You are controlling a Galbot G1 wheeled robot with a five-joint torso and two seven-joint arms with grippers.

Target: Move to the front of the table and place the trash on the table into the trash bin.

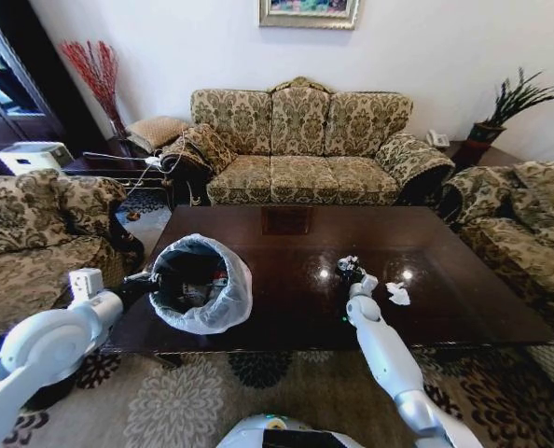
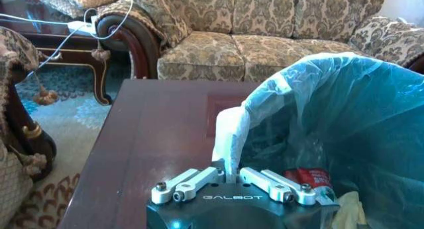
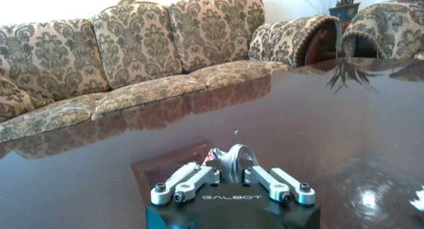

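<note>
- The right gripper (image 1: 348,269), mid-table (image 1: 286,233), pinches a small crumpled wrapper (image 3: 232,162)
- The trash bin (image 1: 200,283) sits at nine o'clock from it
- The left gripper (image 2: 230,182) clamps the bin's bag rim
- White tissue (image 1: 398,294) lies at four o'clock

Bare table (image 1: 286,299) separates trash bin (image 1: 202,285) and tissue (image 1: 399,294).
</note>
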